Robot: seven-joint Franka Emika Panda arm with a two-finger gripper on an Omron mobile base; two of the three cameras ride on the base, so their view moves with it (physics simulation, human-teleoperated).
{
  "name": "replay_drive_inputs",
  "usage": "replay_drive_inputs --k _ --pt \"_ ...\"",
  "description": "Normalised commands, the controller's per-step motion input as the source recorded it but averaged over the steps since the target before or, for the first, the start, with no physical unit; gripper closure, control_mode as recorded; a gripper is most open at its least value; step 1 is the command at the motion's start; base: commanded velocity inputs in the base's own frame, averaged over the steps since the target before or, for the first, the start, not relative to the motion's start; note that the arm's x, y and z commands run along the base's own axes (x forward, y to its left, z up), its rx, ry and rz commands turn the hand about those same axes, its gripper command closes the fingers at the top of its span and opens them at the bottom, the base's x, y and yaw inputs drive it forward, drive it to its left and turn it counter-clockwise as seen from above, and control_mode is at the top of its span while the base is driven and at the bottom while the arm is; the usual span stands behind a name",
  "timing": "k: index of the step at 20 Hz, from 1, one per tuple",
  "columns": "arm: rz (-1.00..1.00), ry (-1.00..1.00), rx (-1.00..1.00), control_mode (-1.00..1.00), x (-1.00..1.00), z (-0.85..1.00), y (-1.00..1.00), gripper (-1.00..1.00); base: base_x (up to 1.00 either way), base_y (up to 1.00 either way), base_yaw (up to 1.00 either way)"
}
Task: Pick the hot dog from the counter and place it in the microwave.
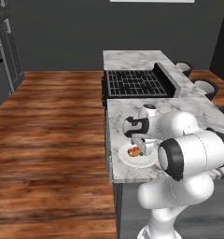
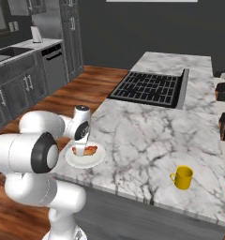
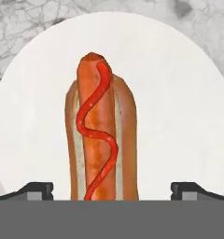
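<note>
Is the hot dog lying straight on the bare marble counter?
No, the hot dog lies on a white plate, which sits on the counter.

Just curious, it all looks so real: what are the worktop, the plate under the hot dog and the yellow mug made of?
The counter looks like polished marble: white-grey with dark veins. The plate seems glazed ceramic, plain white and smooth, though plastic is possible. The mug looks like glossy yellow ceramic; hard to be sure.

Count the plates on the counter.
1: a white plate near the counter's front edge, under the open gripper, holding the hot dog. None other visible.
</note>
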Motion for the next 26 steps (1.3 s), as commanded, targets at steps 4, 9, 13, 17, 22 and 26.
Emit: replay_drive_inputs --k 4,9,13,17,22,26 --pt "-0.08 0.0 0.0 -1.0 0.32 -0.2 0.08 -1.0 0.0 0.0 0.0" --pt "-0.06 0.0 0.0 -1.0 0.2 -0.29 0.0 -1.0 0.0 0.0 0.0" --pt "-0.05 0.0 0.0 -1.0 0.19 -0.32 0.0 -1.0 0.0 0.0 0.0" --pt "-0.03 0.0 0.0 -1.0 0.18 -0.3 0.0 -1.0 0.0 0.0 0.0" --pt "-0.03 0.0 0.0 -1.0 0.01 -0.33 0.0 1.0 0.0 0.0 0.0" --pt "-0.01 0.0 0.0 -1.0 -0.19 -0.22 -0.03 1.0 0.0 0.0 0.0"
